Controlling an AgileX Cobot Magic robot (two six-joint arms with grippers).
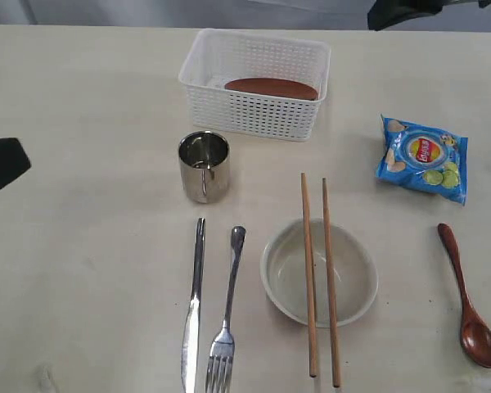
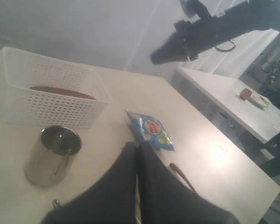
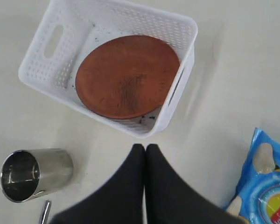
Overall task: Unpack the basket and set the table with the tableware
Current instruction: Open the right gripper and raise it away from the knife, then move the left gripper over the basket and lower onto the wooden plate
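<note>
On the table [image 1: 82, 270], the outside camera shows you the cup [image 1: 204, 166], knife [image 1: 194, 311], fork [image 1: 227, 319], spoon [image 1: 469, 295] and the bowl [image 1: 356, 282] with chopsticks [image 1: 309, 278] across it. The plate [image 1: 272, 88] is not yet unpacked and lies in the basket [image 1: 254, 115].

From the left wrist, your left gripper [image 2: 138, 145] is pinched closed on nothing, high above the table's left side, away from the cup [image 2: 53, 156] and chips bag [image 2: 149, 130].

From the right wrist, your right gripper [image 3: 145, 147] is closed and empty too, high above the table, off to the right of the basket [image 3: 37, 70]. The plate [image 3: 128, 77] covers most of the basket floor. Expect it to be stiff, smooth and fairly light. With little room beside it, its rim nearest the slotted wall looks the best place to pinch. The basket is probably light and may lift along with it.
</note>
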